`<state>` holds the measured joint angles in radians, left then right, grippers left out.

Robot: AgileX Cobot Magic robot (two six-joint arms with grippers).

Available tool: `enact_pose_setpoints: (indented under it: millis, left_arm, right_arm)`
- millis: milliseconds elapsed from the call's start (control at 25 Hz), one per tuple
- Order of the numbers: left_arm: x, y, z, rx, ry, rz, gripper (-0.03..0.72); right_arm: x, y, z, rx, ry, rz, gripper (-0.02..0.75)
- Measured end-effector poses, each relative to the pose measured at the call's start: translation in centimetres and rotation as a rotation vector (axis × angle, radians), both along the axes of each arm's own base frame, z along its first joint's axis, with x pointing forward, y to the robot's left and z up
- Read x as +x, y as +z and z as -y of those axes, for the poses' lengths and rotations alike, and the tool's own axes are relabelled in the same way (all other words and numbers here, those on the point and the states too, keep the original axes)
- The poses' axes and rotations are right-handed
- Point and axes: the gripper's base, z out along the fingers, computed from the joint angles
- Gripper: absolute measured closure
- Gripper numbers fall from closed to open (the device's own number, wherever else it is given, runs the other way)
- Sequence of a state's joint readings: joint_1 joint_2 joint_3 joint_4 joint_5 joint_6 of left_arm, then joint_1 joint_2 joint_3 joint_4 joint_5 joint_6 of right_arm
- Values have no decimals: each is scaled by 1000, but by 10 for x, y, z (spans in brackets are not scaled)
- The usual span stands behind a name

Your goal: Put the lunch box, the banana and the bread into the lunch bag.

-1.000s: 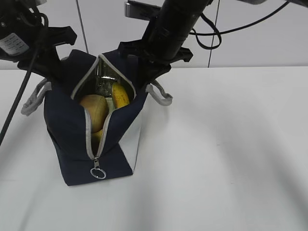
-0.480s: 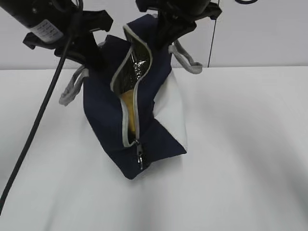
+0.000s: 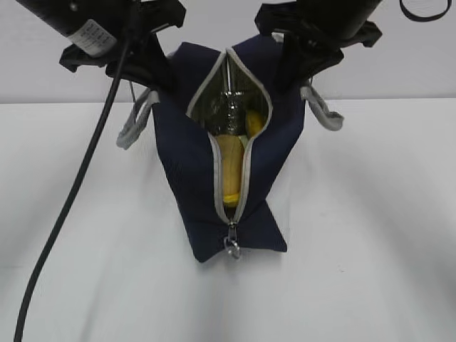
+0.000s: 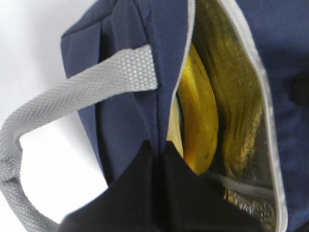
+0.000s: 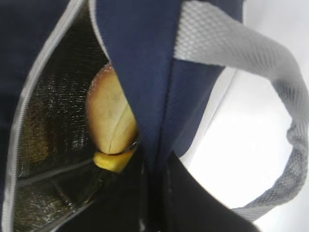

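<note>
The navy lunch bag (image 3: 185, 164) is held up by both top edges, its zipper open toward the exterior camera. My left gripper (image 3: 153, 68) is shut on the bag's left rim (image 4: 140, 72), next to a grey handle (image 4: 72, 92). My right gripper (image 3: 292, 68) is shut on the right rim (image 5: 140, 63). Inside against the silvery lining lie the bread (image 3: 229, 153) and the banana (image 3: 254, 122). The banana (image 4: 200, 121) shows in the left wrist view, and the bread (image 5: 108, 116) in the right wrist view with a yellow banana tip (image 5: 113, 159) under it. The lunch box is hidden.
The zipper's ring pull (image 3: 230, 244) hangs at the bag's lower end, close to the white table (image 3: 370, 235). A black cable (image 3: 71, 206) hangs from the left arm across the left of the table. A grey handle (image 3: 322, 110) hangs at the bag's right.
Both grippers have lifted the bag and carried it to the right. The bag has turned so its open zipper faces the exterior camera, and the contents have slid inside.
</note>
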<state>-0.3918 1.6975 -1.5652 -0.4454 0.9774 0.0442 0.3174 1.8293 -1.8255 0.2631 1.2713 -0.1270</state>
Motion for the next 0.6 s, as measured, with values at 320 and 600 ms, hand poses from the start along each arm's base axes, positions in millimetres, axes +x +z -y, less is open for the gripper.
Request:
enact_pose_setpoints:
  millis: [320,600]
  left_arm:
    - [8,-16,21,-7,-25,-14,690]
    - [28,-17,30,-12,-24,14,690]
  right_arm:
    - [2,-12,-2,17,-5,-19,750]
    - [16,-25,-5,14,-25,22,750]
